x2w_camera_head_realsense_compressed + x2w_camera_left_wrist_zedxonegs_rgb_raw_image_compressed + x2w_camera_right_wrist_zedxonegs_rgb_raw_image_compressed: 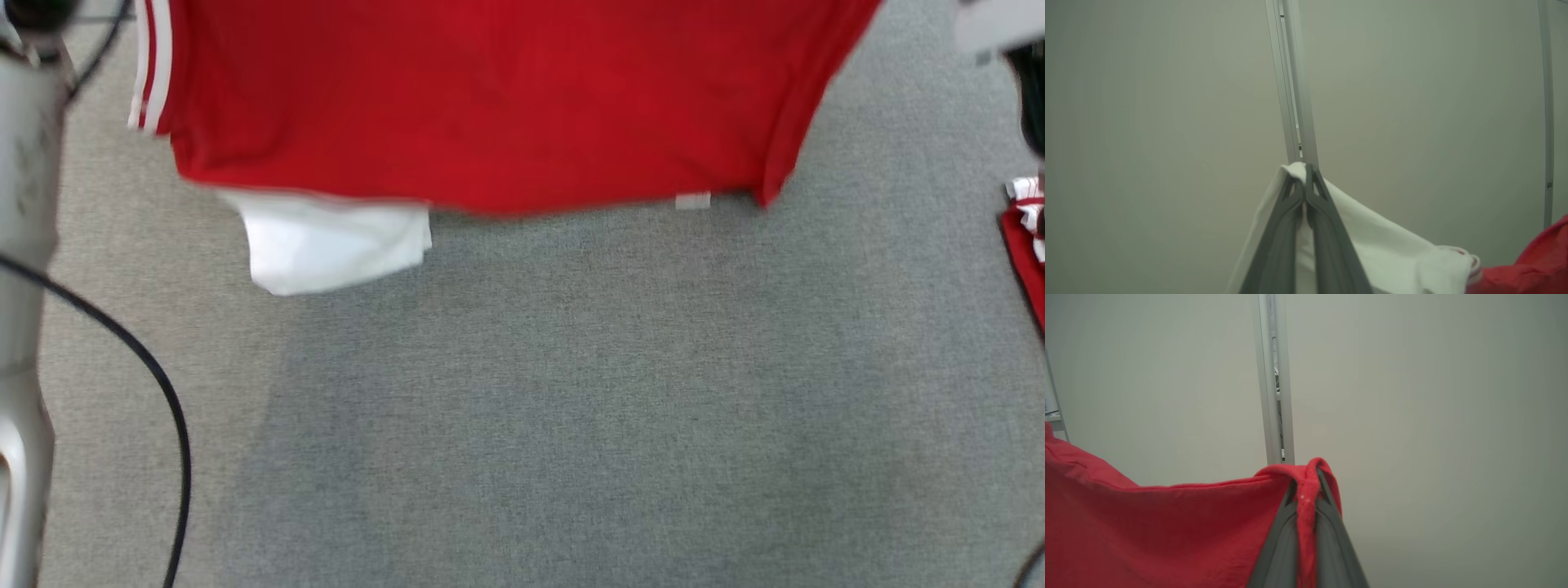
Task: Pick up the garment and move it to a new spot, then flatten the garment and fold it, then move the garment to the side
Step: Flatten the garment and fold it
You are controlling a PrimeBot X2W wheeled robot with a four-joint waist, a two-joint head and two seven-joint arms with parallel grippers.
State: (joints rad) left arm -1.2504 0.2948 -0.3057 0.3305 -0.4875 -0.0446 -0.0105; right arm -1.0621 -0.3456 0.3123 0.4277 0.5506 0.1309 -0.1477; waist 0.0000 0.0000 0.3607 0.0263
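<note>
- The left gripper (1304, 179) is pressed together on a white part of the garment (490, 106); red cloth runs off toward 4 o'clock.
- The right gripper (1306, 482) pinches a red edge — the cloth spreads toward 8 o'clock.
- From the head, the garment hangs at 12 o'clock, long axis 9 to 3, one arm at each end.
- The carpet (571, 408) lies at 6 o'clock; the hem seems to hang clear of it, though blur leaves doubt.

Garment (490, 98): red, white side stripes, white panel hanging below hem. Hung spread wide, blurred; white corner nipped in left pincer (1303, 179), red edge in right pincer (1306, 484).
</note>
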